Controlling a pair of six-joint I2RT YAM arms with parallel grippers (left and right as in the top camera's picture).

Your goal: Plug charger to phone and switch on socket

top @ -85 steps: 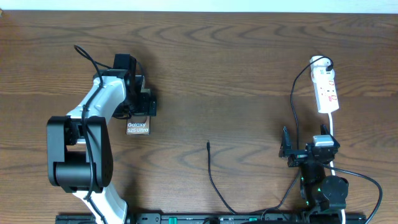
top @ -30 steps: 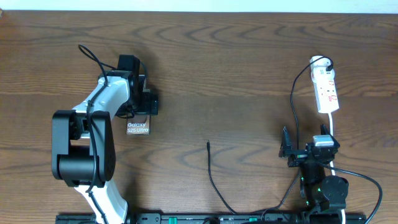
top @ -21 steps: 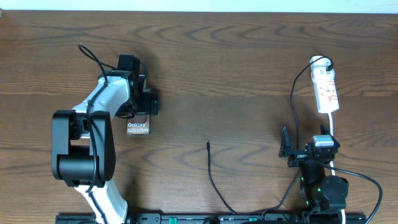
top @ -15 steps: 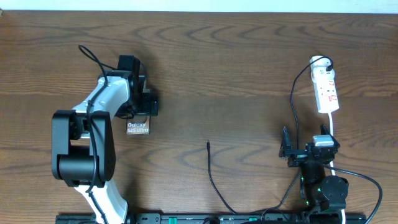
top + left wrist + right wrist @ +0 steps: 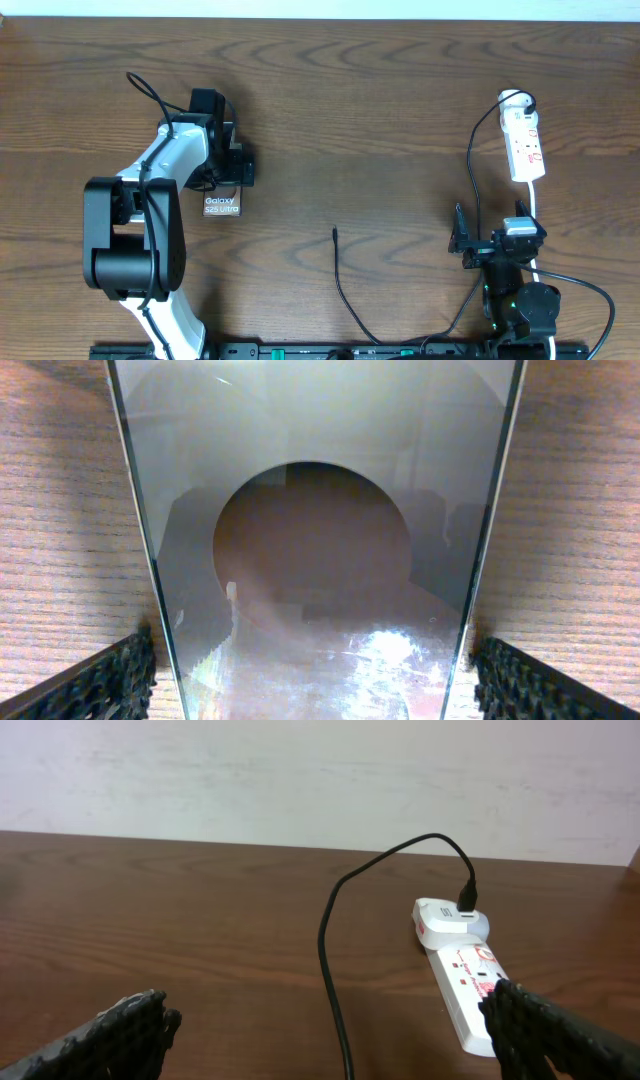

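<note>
The phone lies flat on the table at the left, its white lettering showing. My left gripper is down over its far end. In the left wrist view the glossy phone fills the middle, and my left gripper is open, its fingertips standing either side of the phone with thin strips of wood between. The charger lies loose at centre, its plug tip pointing away. The socket rests at the right. My right gripper sits open near the front edge, with the cable between its fingers and the socket ahead.
A black cable runs from the adapter plugged in the strip's far end down past my right arm. The strip's white cord trails toward the front edge. A pale wall backs the table.
Since 2.8 s ago my left arm shifted slightly over the phone. Over the last second nothing has visibly moved.
</note>
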